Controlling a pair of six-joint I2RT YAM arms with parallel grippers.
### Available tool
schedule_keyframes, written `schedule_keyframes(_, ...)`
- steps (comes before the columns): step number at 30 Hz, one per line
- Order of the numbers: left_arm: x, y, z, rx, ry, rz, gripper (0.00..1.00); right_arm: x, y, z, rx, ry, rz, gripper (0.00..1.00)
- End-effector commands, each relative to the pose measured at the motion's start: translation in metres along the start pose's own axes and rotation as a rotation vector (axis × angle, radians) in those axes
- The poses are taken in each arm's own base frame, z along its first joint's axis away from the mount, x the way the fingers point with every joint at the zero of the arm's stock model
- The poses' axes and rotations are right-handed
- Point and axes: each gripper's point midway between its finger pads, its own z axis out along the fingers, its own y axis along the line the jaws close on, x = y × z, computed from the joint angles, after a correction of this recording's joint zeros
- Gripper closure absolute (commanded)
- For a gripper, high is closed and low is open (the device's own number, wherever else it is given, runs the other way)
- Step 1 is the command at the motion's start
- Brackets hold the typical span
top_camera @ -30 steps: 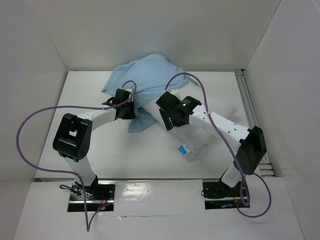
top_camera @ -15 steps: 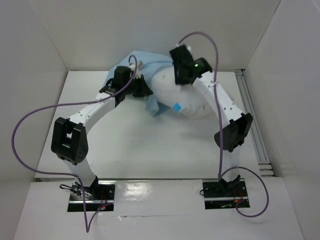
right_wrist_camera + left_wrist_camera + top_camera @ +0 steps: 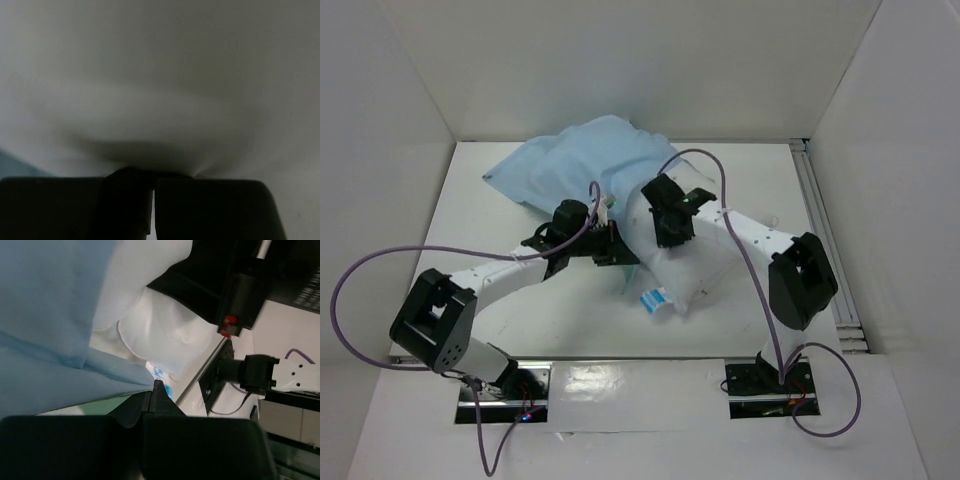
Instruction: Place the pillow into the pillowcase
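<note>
The light blue pillowcase (image 3: 570,165) lies bunched at the back of the table, with one edge drawn down toward the middle. The white pillow (image 3: 705,265) lies right of centre, its blue tag (image 3: 655,300) at the near corner. My left gripper (image 3: 618,250) is shut on the pillowcase edge beside the pillow. In the left wrist view the blue pillowcase (image 3: 45,315) runs down to the closed left gripper (image 3: 153,389), with the pillow (image 3: 160,330) behind. My right gripper (image 3: 666,226) is shut on the pillow's top. The pillow (image 3: 160,75) fills the right wrist view, puckered at the right gripper (image 3: 151,176).
White walls enclose the table on three sides. A metal rail (image 3: 823,225) runs along the right edge. Purple cables (image 3: 355,290) loop off both arms. In the left wrist view the right arm (image 3: 240,290) is close on the right.
The right gripper has shut on the pillow. Both grippers have since come from the back toward the middle. The pillow came with them, and the pillowcase now spreads wider at the back left.
</note>
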Motion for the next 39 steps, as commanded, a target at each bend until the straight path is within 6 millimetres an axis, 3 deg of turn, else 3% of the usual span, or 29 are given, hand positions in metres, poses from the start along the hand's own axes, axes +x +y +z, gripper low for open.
schedule_keyframes(1, -0.026, -0.089, -0.035, 0.246, -0.091, 0.143, 1.0, -0.034, 0.034, 0.0, -0.177, -0.123, 0.146, 1.0)
schedule_keyframes(3, -0.038, -0.092, -0.038, 0.235, -0.119, 0.178, 1.0, -0.062, 0.036, -0.014, -0.194, -0.187, 0.168, 1.0)
schedule_keyframes(4, -0.056, -0.1, -0.039, 0.24, -0.136, 0.194, 1.0, -0.073, 0.031, -0.015, -0.18, -0.206, 0.173, 1.0)
schedule_keyframes(5, -0.063, -0.107, -0.039, 0.261, -0.126, 0.209, 1.0, -0.105, 0.031, -0.034, -0.195, -0.271, 0.197, 1.0)
schedule_keyframes(7, -0.088, -0.118, -0.042, 0.282, -0.143, 0.236, 1.0, -0.141, 0.016, -0.05, -0.174, -0.339, 0.203, 1.0)
schedule_keyframes(9, -0.114, -0.157, -0.054, 0.353, -0.172, 0.293, 1.0, -0.188, 0.009, -0.098, -0.191, -0.459, 0.223, 1.0)
schedule_keyframes(12, -0.126, -0.189, -0.075, 0.413, -0.207, 0.336, 1.0, -0.209, 0.009, -0.14, -0.207, -0.551, 0.221, 1.0)
schedule_keyframes(14, -0.112, -0.192, -0.081, 0.435, -0.194, 0.314, 1.0, -0.194, 0.026, -0.15, -0.245, -0.55, 0.191, 1.0)
schedule_keyframes(15, -0.092, -0.171, -0.074, 0.411, -0.159, 0.259, 1.0, -0.172, 0.036, -0.127, -0.242, -0.495, 0.173, 1.0)
schedule_keyframes(16, -0.081, -0.164, -0.076, 0.408, -0.15, 0.236, 1.0, -0.15, 0.056, -0.119, -0.267, -0.456, 0.138, 1.0)
schedule_keyframes(17, -0.066, -0.168, -0.089, 0.425, -0.153, 0.241, 1.0, -0.13, 0.064, -0.102, -0.259, -0.409, 0.138, 1.0)
schedule_keyframes(18, -0.05, -0.157, -0.088, 0.394, -0.131, 0.207, 1.0, -0.111, 0.07, -0.091, -0.259, -0.367, 0.135, 1.0)
schedule_keyframes(19, -0.025, -0.131, -0.092, 0.316, -0.112, 0.171, 1.0, -0.069, 0.085, -0.063, -0.284, -0.262, 0.125, 1.0)
schedule_keyframes(20, -0.019, -0.126, -0.097, 0.302, -0.131, 0.18, 1.0, -0.053, 0.09, -0.057, -0.291, -0.242, 0.121, 1.0)
schedule_keyframes(21, -0.003, -0.112, -0.1, 0.247, -0.095, 0.127, 0.9, -0.039, 0.1, -0.058, -0.331, -0.22, 0.106, 1.0)
schedule_keyframes(22, 0.002, -0.103, -0.104, 0.198, -0.108, 0.116, 0.69, -0.019, 0.102, -0.047, -0.324, -0.185, 0.092, 1.0)
schedule_keyframes(23, 0.002, -0.104, -0.112, 0.171, -0.127, 0.127, 0.41, -0.012, 0.11, -0.054, -0.353, -0.178, 0.074, 1.0)
schedule_keyframes(24, -0.003, -0.108, -0.127, 0.147, -0.17, 0.173, 0.24, -0.009, 0.109, -0.054, -0.346, -0.167, 0.071, 0.93)
schedule_keyframes(25, -0.011, -0.111, -0.14, 0.08, -0.197, 0.178, 0.08, -0.013, 0.105, -0.069, -0.339, -0.185, 0.07, 0.61)
schedule_keyframes(27, -0.024, -0.117, -0.155, 0.015, -0.231, 0.264, 0.05, -0.026, 0.09, -0.086, -0.295, -0.245, 0.066, 0.32)
schedule_keyframes(28, -0.031, -0.116, -0.159, -0.025, -0.24, 0.28, 0.08, -0.037, 0.08, -0.107, -0.295, -0.292, 0.079, 0.22)
schedule_keyframes(29, -0.047, -0.114, -0.163, -0.104, -0.255, 0.313, 0.25, -0.049, 0.062, -0.117, -0.269, -0.319, 0.112, 0.11)
schedule_keyframes(31, -0.072, -0.117, -0.167, -0.174, -0.292, 0.345, 0.41, -0.065, 0.032, -0.14, -0.25, -0.381, 0.162, 0.08)
schedule_keyframes(32, -0.083, -0.087, -0.154, -0.314, -0.268, 0.294, 0.44, -0.07, 0.019, -0.145, -0.242, -0.394, 0.188, 0.07)
schedule_keyframes(33, -0.092, -0.077, -0.15, -0.373, -0.268, 0.294, 0.42, -0.082, -0.008, -0.147, -0.21, -0.422, 0.246, 0.06)
schedule_keyframes(35, -0.126, -0.058, -0.154, -0.549, -0.333, 0.285, 0.27, -0.078, -0.036, -0.146, -0.201, -0.407, 0.286, 0.06)
schedule_keyframes(36, -0.126, -0.026, -0.139, -0.673, -0.257, 0.249, 0.19, -0.083, -0.069, -0.139, -0.159, -0.407, 0.353, 0.06)
schedule_keyframes(38, -0.147, -0.026, -0.13, -0.765, -0.274, 0.27, 0.18, -0.077, -0.086, -0.132, -0.204, -0.362, 0.391, 0.04)
schedule_keyframes(39, -0.155, -0.016, -0.131, -0.859, -0.291, 0.281, 0.18, -0.074, -0.114, -0.121, -0.18, -0.354, 0.456, 0.03)
